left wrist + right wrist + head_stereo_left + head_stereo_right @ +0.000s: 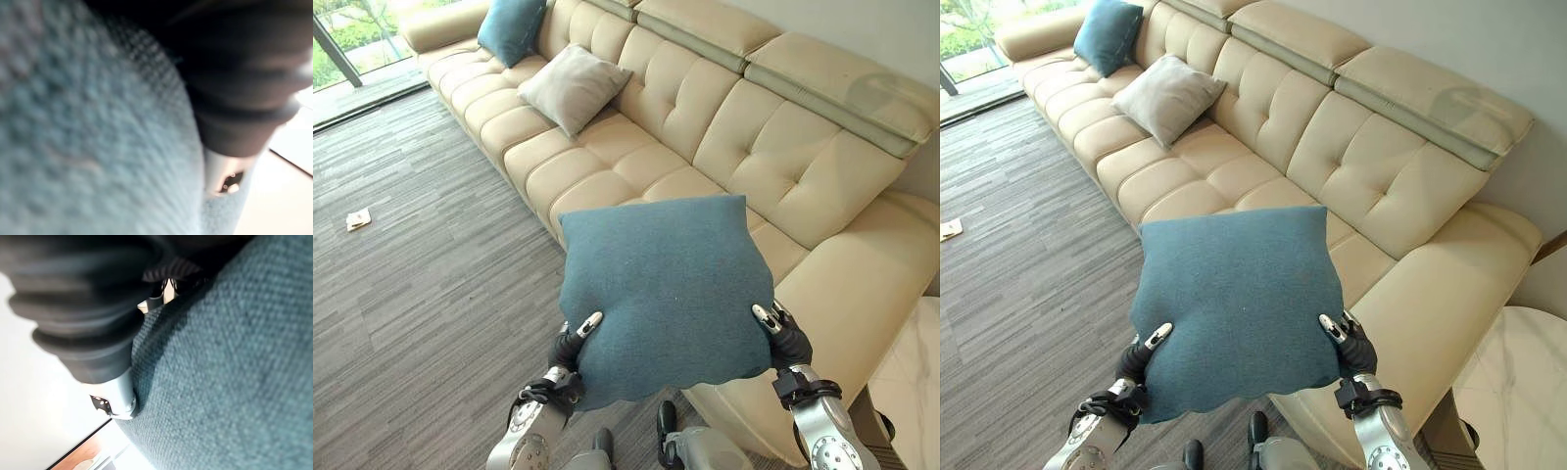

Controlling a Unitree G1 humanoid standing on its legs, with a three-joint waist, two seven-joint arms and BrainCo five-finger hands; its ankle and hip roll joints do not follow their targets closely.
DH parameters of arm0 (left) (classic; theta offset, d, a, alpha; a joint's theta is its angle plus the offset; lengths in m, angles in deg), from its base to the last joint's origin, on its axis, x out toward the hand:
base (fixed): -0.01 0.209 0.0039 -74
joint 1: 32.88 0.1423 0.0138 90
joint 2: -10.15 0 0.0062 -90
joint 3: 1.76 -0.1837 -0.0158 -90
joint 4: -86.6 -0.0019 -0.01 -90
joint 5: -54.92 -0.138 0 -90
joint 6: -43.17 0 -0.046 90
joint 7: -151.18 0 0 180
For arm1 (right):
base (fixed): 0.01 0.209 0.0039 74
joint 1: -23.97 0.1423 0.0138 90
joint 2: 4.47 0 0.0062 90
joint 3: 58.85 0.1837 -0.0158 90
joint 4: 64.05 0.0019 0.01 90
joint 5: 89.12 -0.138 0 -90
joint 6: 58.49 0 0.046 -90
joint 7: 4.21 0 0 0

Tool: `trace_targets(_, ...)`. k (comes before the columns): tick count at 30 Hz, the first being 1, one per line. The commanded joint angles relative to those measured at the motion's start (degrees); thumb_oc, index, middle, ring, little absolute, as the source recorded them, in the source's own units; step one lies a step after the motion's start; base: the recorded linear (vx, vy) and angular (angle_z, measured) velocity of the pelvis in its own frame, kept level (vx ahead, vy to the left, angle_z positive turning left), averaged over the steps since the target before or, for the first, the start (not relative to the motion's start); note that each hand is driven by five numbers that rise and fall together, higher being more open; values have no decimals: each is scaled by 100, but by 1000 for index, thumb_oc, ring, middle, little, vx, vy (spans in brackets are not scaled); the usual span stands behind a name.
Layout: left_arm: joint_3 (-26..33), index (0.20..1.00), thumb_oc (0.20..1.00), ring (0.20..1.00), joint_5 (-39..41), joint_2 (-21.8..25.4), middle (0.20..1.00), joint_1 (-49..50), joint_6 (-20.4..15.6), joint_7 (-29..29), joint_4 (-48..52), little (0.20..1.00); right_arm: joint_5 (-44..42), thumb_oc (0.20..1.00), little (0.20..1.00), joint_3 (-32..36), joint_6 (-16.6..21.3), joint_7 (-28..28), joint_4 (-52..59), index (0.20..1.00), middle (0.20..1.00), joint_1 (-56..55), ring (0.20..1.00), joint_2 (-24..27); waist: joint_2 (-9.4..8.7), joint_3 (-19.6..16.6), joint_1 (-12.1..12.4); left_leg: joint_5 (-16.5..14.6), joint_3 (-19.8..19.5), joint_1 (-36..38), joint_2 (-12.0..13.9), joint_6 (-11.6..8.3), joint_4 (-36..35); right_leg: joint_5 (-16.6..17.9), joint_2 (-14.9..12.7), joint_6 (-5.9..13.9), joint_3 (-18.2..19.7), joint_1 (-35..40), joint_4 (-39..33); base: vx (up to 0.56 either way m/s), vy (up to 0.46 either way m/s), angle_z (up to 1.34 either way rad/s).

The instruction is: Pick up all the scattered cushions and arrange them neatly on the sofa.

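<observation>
We see a square teal cushion (pixel 666 294), woven fabric, wavy lower edge, held up in the air between both hands, above the sofa's (pixel 783 176) front edge and the grey floor (pixel 421 284). Left hand (pixel 576 341) pinches its lower left edge, thumb on top; right hand (pixel 781 333) is clamped on the lower right edge. Wrist views add close weave texture. A grey cushion (pixel 573 86) and another teal cushion (pixel 511 27) lean on the backrest further left; seat near us is free. White scrap (pixel 358 219) lies on floor.

Cream sofa (pixel 636 137) w/ teal cushion (pixel 512 27), beige cushion (pixel 573 86)
</observation>
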Motion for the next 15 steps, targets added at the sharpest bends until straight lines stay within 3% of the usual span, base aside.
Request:
trace_targets(1,-155,200,200,200,78,-218,200,-387,-416,527,889,200,-52,200,200,-379,234,565,791,200,200,434,200,-176,-264,-268,-7,-109,668,386,-220,-160,849,-53,-104,398,538,217,-480,187,-53,-23)
trace_targets(2,-125,200,200,200,78,-198,200,-367,-402,502,906,200,-20,200,200,-377,256,529,804,200,200,441,200,-171,-334,-276,27,-253,730,235,-143,-16,753,-92,-161,405,645,257,-458,136,-28,-38)
trace_targets(3,-126,200,200,200,78,-198,200,-364,-401,501,908,200,-19,200,200,-377,257,528,805,200,200,439,200,-171,-327,-262,44,-278,744,249,-130,-15,774,-99,-148,405,659,271,-453,217,-2,-43)
trace_targets(4,-105,200,200,200,44,-200,200,-320,-375,496,922,200,8,200,200,-392,253,513,816,200,200,450,200,-178,-396,-291,97,-420,669,101,-69,129,401,-176,-181,413,838,303,-399,215,23,-32)
trace_targets(6,-100,200,200,200,31,-213,200,-314,-373,487,923,200,21,200,200,-385,264,502,797,200,200,440,200,-176,-409,-285,137,-370,534,12,13,127,124,-256,-168,418,961,346,-342,215,36,-27)
trace_targets(8,-62,200,200,200,-12,-240,200,-316,-427,417,964,200,8,200,200,-384,286,455,714,200,200,441,200,-223,-318,-262,217,253,83,-277,308,18,-661,-411,-31,376,1259,436,-251,208,67,-44)
trace_targets(9,-62,200,200,200,-13,-241,200,-315,-427,417,964,200,8,200,200,-384,287,456,714,200,200,440,200,-222,-323,-244,225,258,92,-241,308,17,-685,-420,-32,375,1267,456,-246,158,57,-66)
trace_targets(11,7,200,200,200,-24,-272,200,-321,-508,322,975,200,-15,200,200,-335,315,382,608,200,200,437,200,-279,-249,-206,332,606,-469,-631,401,-76,-1278,-563,93,363,1663,614,-195,289,120,-77)
trace_targets(15,78,200,200,200,-121,-256,200,-287,-557,285,953,200,12,200,200,-295,308,337,495,200,200,442,200,-270,-143,-156,436,740,-878,-825,334,-200,-1584,-711,182,376,2114,806,-128,203,136,-101)
